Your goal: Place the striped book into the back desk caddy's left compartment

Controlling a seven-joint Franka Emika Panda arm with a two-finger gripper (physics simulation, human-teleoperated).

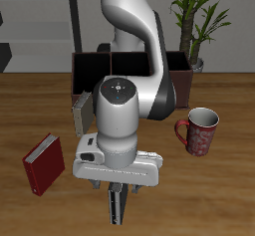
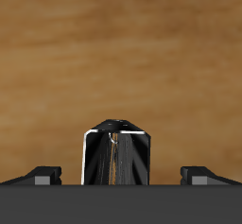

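The striped book (image 1: 118, 208) stands upright near the table's front edge, dark with pale stripes. In the wrist view the striped book (image 2: 116, 159) sits centred between my two fingertips (image 2: 43, 175), with a gap on each side. My gripper (image 1: 118, 192) is directly over the book's top, jaws open and astride it, not touching. The dark brown desk caddy (image 1: 179, 76) stands at the back of the table, largely hidden behind my arm. I can make out some of its compartments.
A red book (image 1: 45, 163) stands upright beside my gripper, toward the table's front. A red patterned mug (image 1: 202, 130) stands on the other side. A grey-beige book (image 1: 80, 111) stands in front of the caddy. A potted plant (image 1: 199, 21) is behind the caddy.
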